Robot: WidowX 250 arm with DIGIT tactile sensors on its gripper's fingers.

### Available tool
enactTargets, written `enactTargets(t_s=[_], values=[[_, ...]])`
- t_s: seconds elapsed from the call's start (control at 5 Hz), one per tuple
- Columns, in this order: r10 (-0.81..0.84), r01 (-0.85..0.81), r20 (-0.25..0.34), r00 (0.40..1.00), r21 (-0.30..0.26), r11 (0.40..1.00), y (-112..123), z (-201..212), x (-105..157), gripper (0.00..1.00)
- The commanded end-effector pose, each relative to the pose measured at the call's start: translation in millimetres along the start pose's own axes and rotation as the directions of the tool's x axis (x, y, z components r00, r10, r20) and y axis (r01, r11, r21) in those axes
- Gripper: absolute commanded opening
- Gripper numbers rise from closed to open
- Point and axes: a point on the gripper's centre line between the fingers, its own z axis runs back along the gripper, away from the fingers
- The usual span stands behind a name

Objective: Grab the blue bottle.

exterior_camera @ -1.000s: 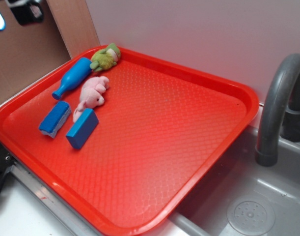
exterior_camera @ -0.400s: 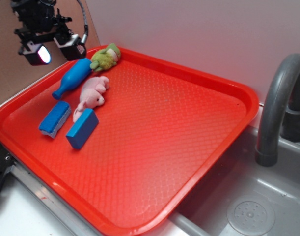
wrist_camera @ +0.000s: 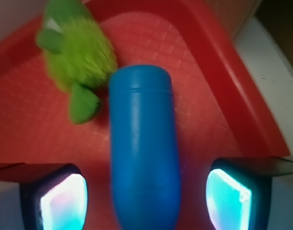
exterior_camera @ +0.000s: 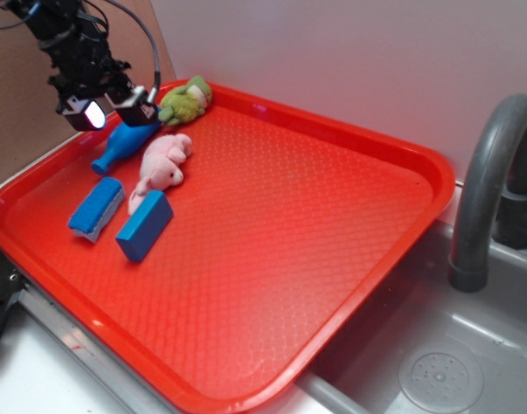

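Note:
The blue bottle [exterior_camera: 125, 143] lies on its side at the far left of the red tray [exterior_camera: 332, 224], neck toward the tray's left rim. In the wrist view its smooth body [wrist_camera: 142, 148] runs straight down the middle. My gripper [exterior_camera: 115, 110] hangs open just above the bottle's thick end. One lit fingertip [wrist_camera: 64, 201] stands to the bottle's left and the other to its right, with red tray showing in both gaps. Neither pad touches the bottle. The gripper [wrist_camera: 145, 199] covers part of the bottle's body in the exterior view.
A green plush [exterior_camera: 185, 100] lies against the bottle's base end, close to my left finger [wrist_camera: 77, 62]. A pink plush [exterior_camera: 164, 161], a blue sponge [exterior_camera: 97, 209] and a blue block [exterior_camera: 145, 225] lie nearby. The tray's raised rim [wrist_camera: 232, 76] runs right of the bottle. A sink faucet [exterior_camera: 492, 181] stands at right.
The arm has come in from the upper left corner and dropped down and to the right, until the open gripper straddles the bottle. Nothing on the tray has moved.

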Motion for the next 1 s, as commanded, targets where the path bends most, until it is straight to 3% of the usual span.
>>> enactTargets(t_s=[0.0,0.2,0.4,0.6,0.8], values=[[-0.112,0.112,0.005,0.994,0.017,0.994,-21.6,-12.7,0.0,1.0],[-0.122,0.122,0.011,0.992,0.014,0.992,-25.3,-11.1,-2.1,0.0],[-0.1,0.099,0.018,0.995,0.048,0.994,-27.0,2.8,-3.6,0.0],[-0.096,0.1,-0.046,0.994,0.092,0.991,-34.3,52.7,-3.8,0.0],[-0.107,0.112,-0.066,0.992,0.087,0.99,-58.2,102.2,-15.1,0.0]])
